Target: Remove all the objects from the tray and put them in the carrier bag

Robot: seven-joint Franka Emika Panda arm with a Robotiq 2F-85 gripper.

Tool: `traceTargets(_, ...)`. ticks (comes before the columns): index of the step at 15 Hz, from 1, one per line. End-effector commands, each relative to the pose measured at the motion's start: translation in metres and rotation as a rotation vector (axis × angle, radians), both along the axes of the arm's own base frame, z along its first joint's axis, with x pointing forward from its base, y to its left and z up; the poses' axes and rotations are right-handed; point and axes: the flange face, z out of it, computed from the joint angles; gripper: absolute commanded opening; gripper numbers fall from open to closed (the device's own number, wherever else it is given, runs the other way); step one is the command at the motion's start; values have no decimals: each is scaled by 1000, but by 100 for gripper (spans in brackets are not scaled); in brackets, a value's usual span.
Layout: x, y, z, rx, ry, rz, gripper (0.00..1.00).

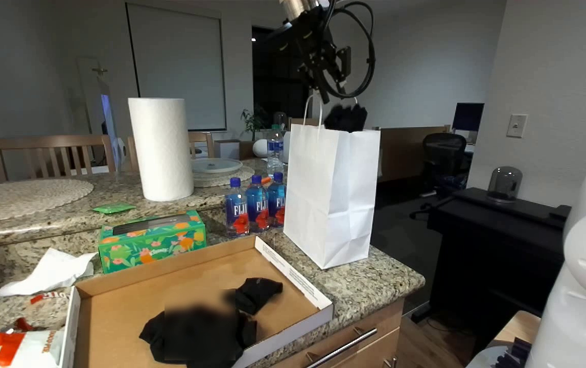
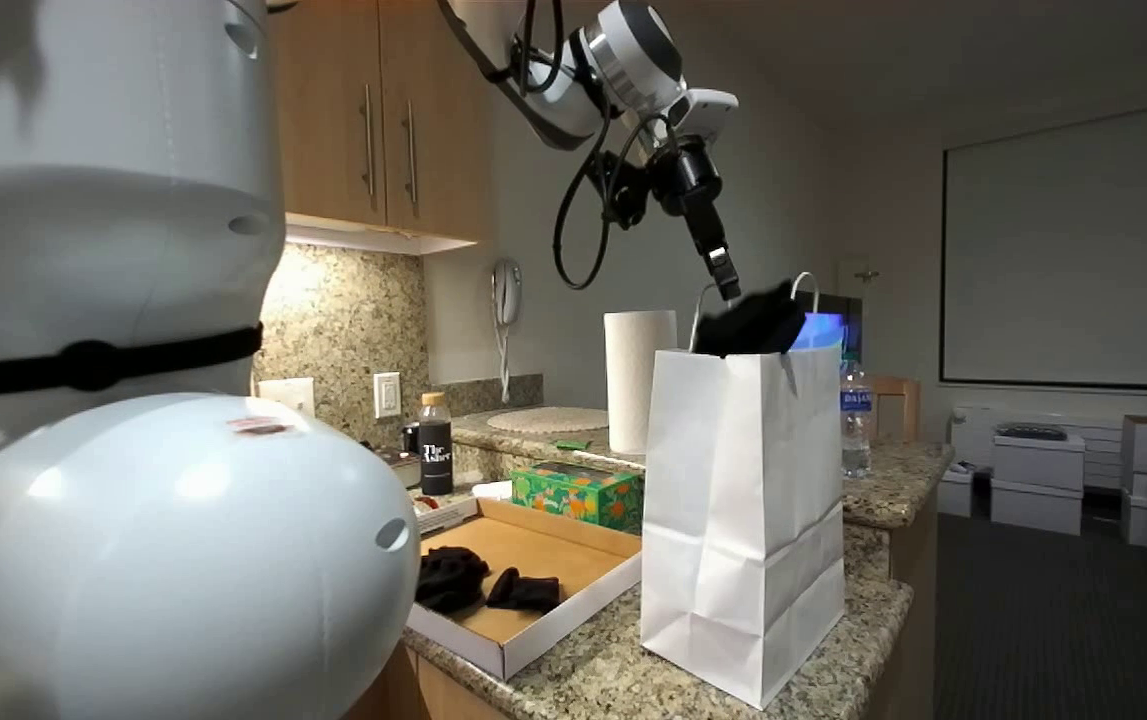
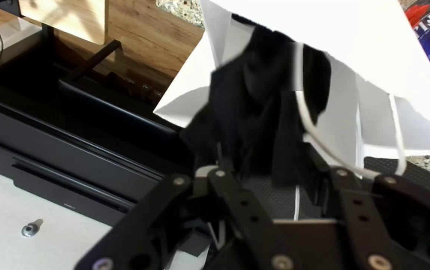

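The tall white carrier bag (image 1: 344, 199) stands upright on the counter, its twisted handles raised. A black cloth piece (image 1: 346, 118) pokes out of the bag's mouth, blurred at its edges. Just above it hangs my gripper (image 1: 334, 91), the jaws apart. In the wrist view the fingers flank the near end of the cloth (image 3: 259, 112), with a gap showing between them. One bag handle (image 3: 312, 129) crosses in front of the cloth. Two more black pieces of the objects, a large one (image 1: 201, 332) and a smaller one (image 1: 259, 294), lie in the brown cardboard tray (image 1: 119, 306).
Three water bottles (image 1: 258, 204) stand beside the bag. A green tissue box (image 1: 155, 243) borders the tray's back, with a paper-towel roll (image 1: 162, 153) on the raised ledge behind. A red-and-white packet (image 1: 22, 347) lies left of the tray. The counter edge (image 1: 400, 286) runs close by the bag.
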Motion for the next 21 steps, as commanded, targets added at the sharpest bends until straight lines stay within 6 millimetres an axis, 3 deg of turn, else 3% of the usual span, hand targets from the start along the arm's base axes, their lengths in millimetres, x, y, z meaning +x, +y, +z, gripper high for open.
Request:
traceTargets(1, -7, -3, 13, 11, 1, -2, 78)
traceTargets(4, -13, 0, 25, 30, -29, 29, 98)
traceTargets(6, -19, 14, 36, 64, -48, 112, 100)
traceTargets(9, -35, 53, 54, 94, -51, 271, 100)
traceTargets(12, -49, 106, 51, 133, -30, 421, 100)
traceTargets(16, -54, 175, 17, 186, -1, 620, 100)
traceTargets(18, -52, 204, -11, 203, 3, 722, 100)
traceTargets(21, -49, 235, -72, 227, -2, 876, 100)
